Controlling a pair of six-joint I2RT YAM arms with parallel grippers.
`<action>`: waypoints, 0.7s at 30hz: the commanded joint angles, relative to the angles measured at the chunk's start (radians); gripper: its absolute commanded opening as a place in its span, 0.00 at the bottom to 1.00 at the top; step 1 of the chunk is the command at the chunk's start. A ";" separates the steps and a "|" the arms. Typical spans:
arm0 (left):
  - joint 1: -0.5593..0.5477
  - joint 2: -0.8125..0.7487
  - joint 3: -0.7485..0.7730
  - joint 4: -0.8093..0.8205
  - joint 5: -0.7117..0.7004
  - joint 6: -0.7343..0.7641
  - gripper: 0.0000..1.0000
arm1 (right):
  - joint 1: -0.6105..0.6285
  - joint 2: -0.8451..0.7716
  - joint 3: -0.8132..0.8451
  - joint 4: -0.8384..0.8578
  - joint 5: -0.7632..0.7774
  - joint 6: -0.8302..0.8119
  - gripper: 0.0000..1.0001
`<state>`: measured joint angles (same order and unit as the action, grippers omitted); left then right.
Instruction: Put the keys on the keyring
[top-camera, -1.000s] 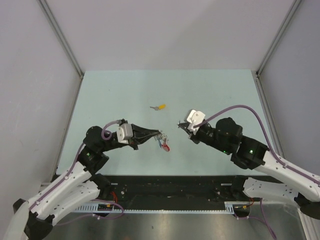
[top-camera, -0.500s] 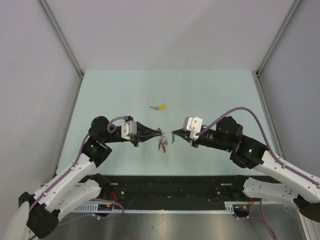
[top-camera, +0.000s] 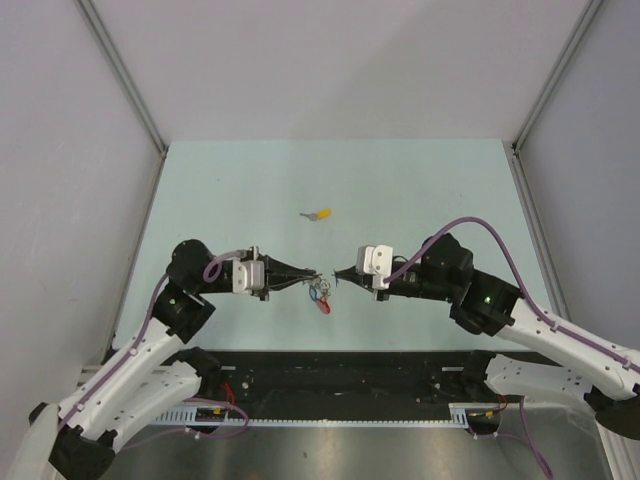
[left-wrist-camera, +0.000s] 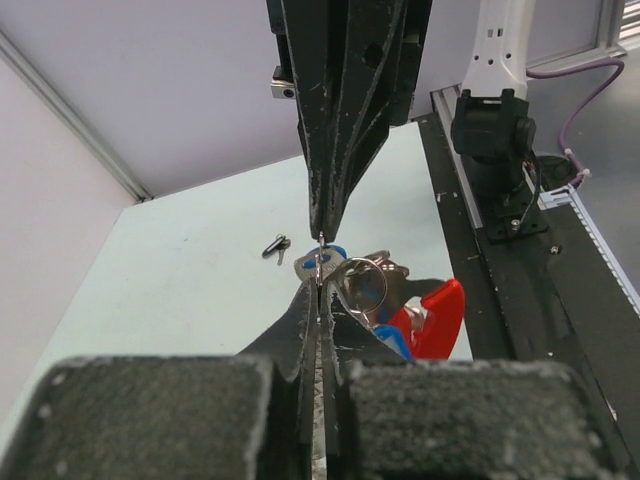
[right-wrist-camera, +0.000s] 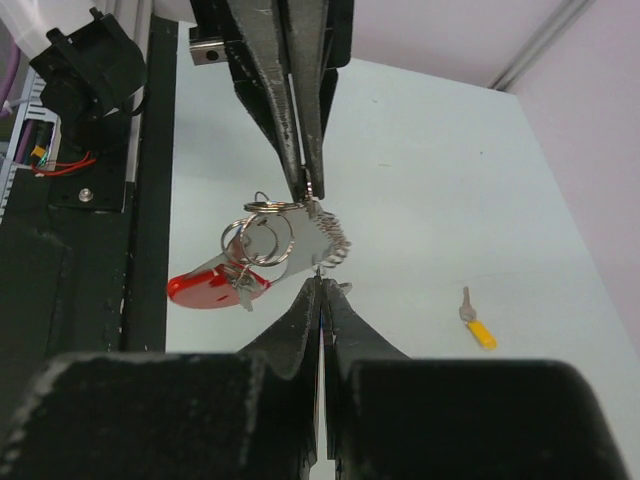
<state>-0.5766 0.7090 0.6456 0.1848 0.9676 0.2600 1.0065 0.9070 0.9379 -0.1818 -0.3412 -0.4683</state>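
My left gripper (top-camera: 312, 274) is shut on the keyring (top-camera: 320, 291) and holds it above the table. In the left wrist view its tips (left-wrist-camera: 320, 285) pinch thin metal beside the silver ring (left-wrist-camera: 362, 285). The red strap (left-wrist-camera: 437, 318) hangs below. My right gripper (top-camera: 338, 276) is shut on the blue-capped key (left-wrist-camera: 334, 251), tip to tip with the left gripper. In the right wrist view its tips (right-wrist-camera: 320, 280) sit just under the key blade (right-wrist-camera: 305, 240). The rings (right-wrist-camera: 255, 238), chain (right-wrist-camera: 338, 240) and red strap (right-wrist-camera: 205, 290) hang there from the left gripper (right-wrist-camera: 308, 188). A yellow-capped key (top-camera: 320, 213) lies on the table farther back.
The pale green table (top-camera: 430, 190) is walled in grey on three sides. A black rail (top-camera: 340, 372) with cables runs along the near edge. The yellow-capped key also shows in the right wrist view (right-wrist-camera: 476, 327). A small dark item (left-wrist-camera: 277, 246) lies on the table.
The right gripper has moved leftward toward the left one with its key. The keyring cluster has stayed in the left gripper. The tips now nearly touch.
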 joint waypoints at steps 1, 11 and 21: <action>0.007 0.018 0.020 0.011 0.060 0.045 0.00 | 0.017 -0.029 -0.027 0.071 -0.010 -0.023 0.00; 0.007 0.078 -0.023 0.198 0.102 -0.126 0.00 | 0.030 -0.074 -0.082 0.153 0.036 0.010 0.00; 0.007 0.133 -0.073 0.412 0.097 -0.318 0.01 | 0.052 -0.111 -0.093 0.140 0.116 0.029 0.00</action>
<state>-0.5751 0.8360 0.5842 0.4355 1.0508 0.0555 1.0481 0.8330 0.8474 -0.0834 -0.2661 -0.4606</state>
